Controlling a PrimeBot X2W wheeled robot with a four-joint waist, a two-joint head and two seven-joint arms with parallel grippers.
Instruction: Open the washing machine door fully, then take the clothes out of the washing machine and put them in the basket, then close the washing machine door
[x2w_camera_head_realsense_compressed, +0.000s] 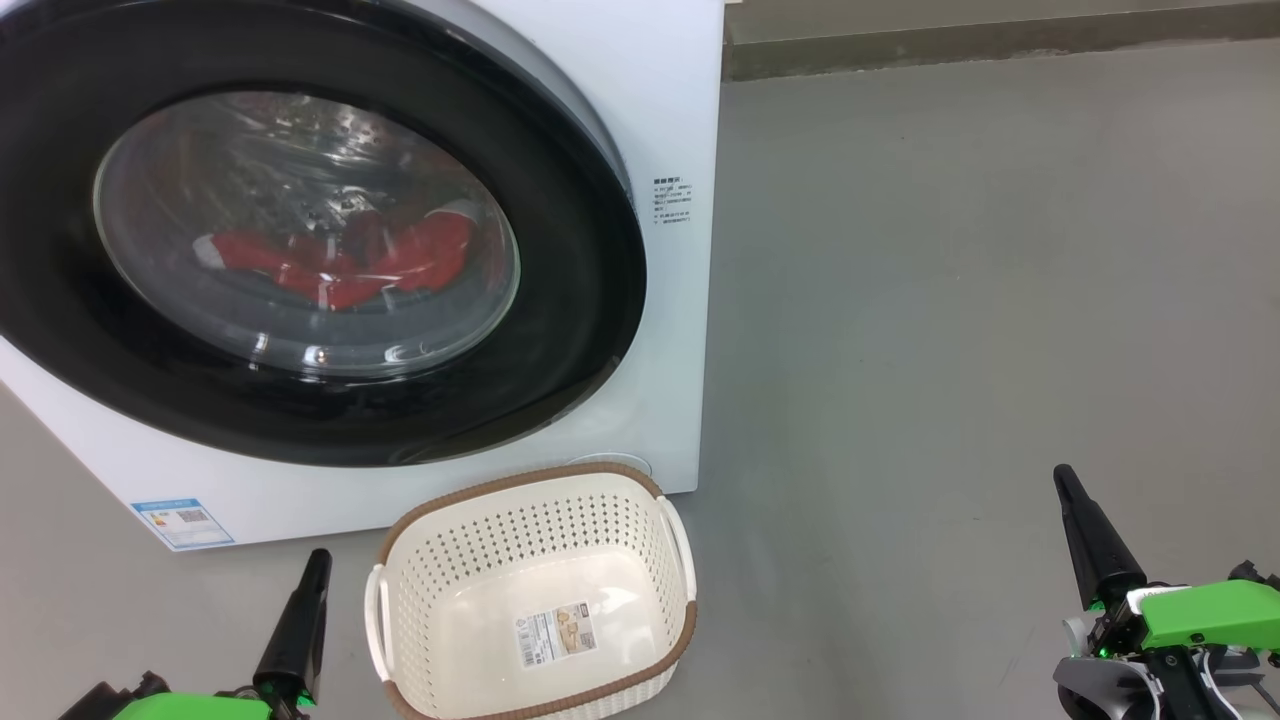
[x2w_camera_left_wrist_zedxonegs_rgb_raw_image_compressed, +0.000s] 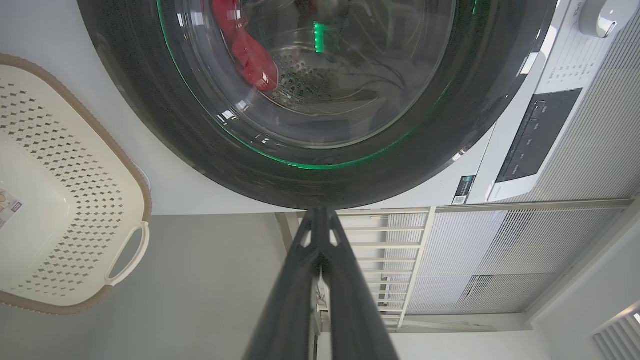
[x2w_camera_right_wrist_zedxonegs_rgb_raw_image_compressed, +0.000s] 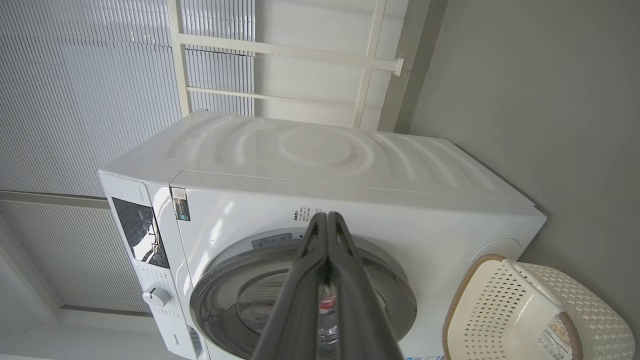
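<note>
Washing machine door (x2w_camera_head_realsense_compressed: 575, 300) sitting shut against the washing machine (x2w_camera_head_realsense_compressed: 670, 120) front, far left. Left gripper (x2w_camera_head_realsense_compressed: 319, 556) fingers pressing together, gripping nothing, hovering near left just beside the basket (x2w_camera_head_realsense_compressed: 520, 481), apart from it, tip pointing toward the door's lower rim. Right gripper (x2w_camera_head_realsense_compressed: 1064, 478) also pinching closed, empty, hanging near right over open grey floor (x2w_camera_head_realsense_compressed: 950, 300), well apart from machine and basket. Basket standing upright just in front of the machine's right bottom corner, carrying only its bottom label. Red clothes (x2w_camera_head_realsense_compressed: 400, 255) lying in the drum behind the glass.
</note>
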